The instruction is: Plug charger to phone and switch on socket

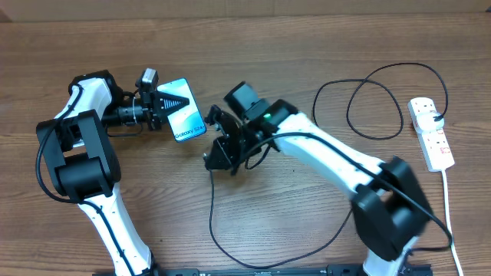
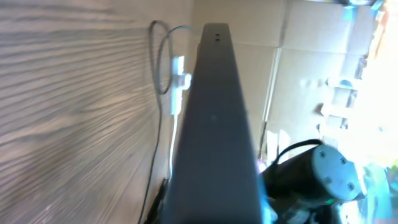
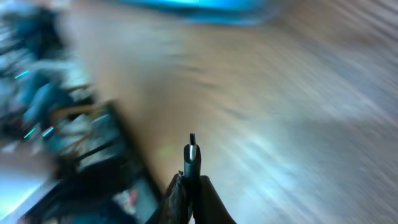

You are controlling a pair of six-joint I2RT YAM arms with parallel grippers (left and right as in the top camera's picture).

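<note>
The table (image 1: pixel 253 38) is matt wood with a clear grain. The phone (image 1: pixel 186 119) has a glossy screen. The socket (image 1: pixel 431 134), at the right edge, is smooth white plastic. The charger (image 1: pixel 212 207) is a matt black cable; its tip (image 3: pixel 191 149) shines like metal.

Near-left base, left arm (image 1: pixel 84 153) folded at elbow, forearm level, pointing right. At its end left gripper (image 1: pixel 178 102), jaws clamped on phone (image 1: pixel 188 123) edge. From near-right base, right arm (image 1: pixel 330 157) stretched leftward across middle, wrist angled down. There right gripper (image 1: pixel 215 157) pinched tight on charger plug (image 3: pixel 191 152), tip poking out past fingers (image 3: pixel 208 202). Right wrist view motion-blurred.
</note>
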